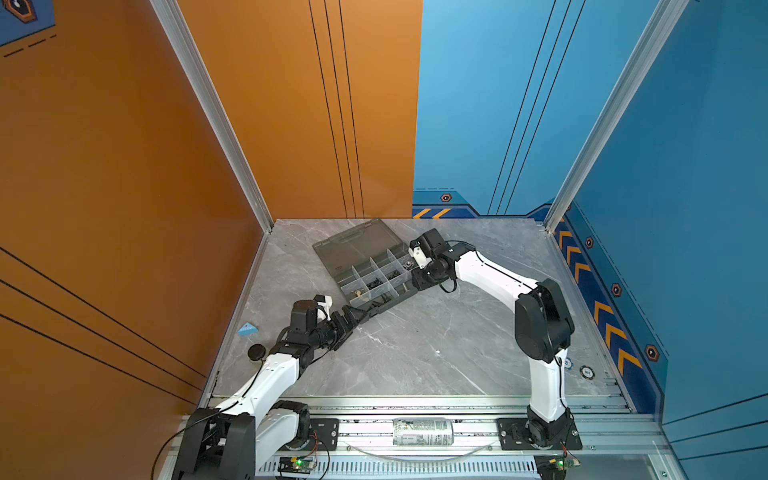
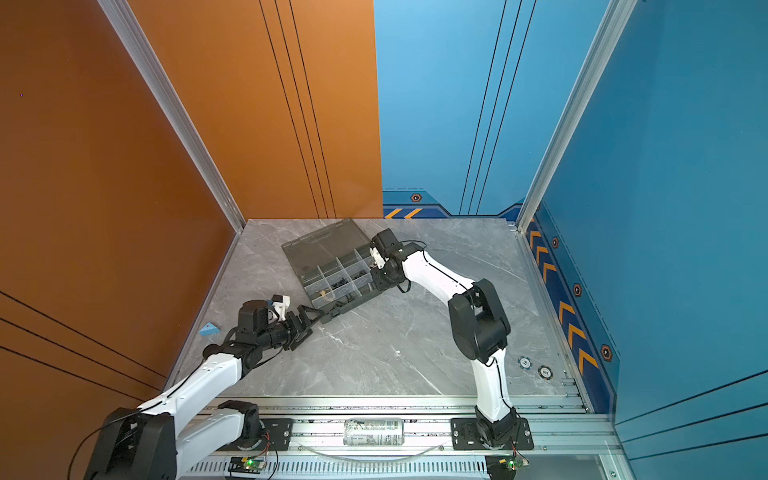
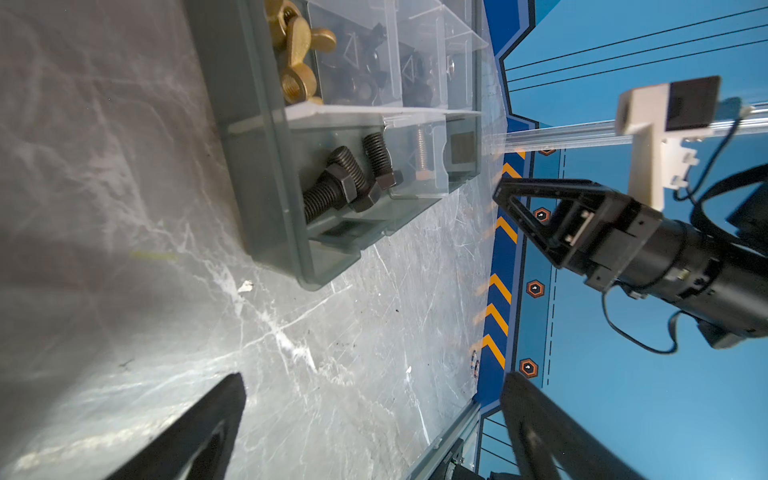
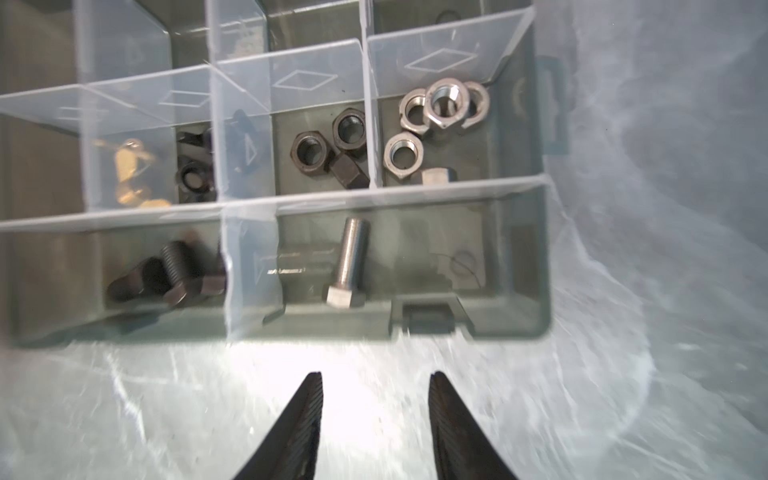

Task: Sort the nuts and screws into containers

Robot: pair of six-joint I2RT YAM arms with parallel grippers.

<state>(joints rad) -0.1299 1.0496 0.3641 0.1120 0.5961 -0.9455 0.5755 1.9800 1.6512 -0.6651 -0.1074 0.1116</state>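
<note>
The smoky-grey organizer box (image 1: 409, 289) (image 2: 370, 293) lies open at the back of the table, and whitish dividers split it into containers. Silver nuts (image 4: 440, 108) fill the middle row's end container, with black nuts (image 4: 328, 145) in the one beside it. A silver screw (image 4: 349, 262) lies alone in a long container, and black screws (image 4: 166, 274) (image 3: 345, 183) lie in its neighbour. My right gripper (image 4: 376, 374) (image 1: 415, 282) is open and empty over the table, just outside the box's latch wall. My left gripper (image 3: 374, 382) (image 1: 357, 313) is wide open and empty near the box's front corner.
Brass wing nuts (image 3: 295, 45) sit in another compartment. A blue wedge (image 1: 247, 329) and a black round knob (image 1: 256, 352) lie at the table's left edge. Two chips (image 1: 587, 372) lie at the right edge. A can (image 1: 422, 431) rests on the front rail.
</note>
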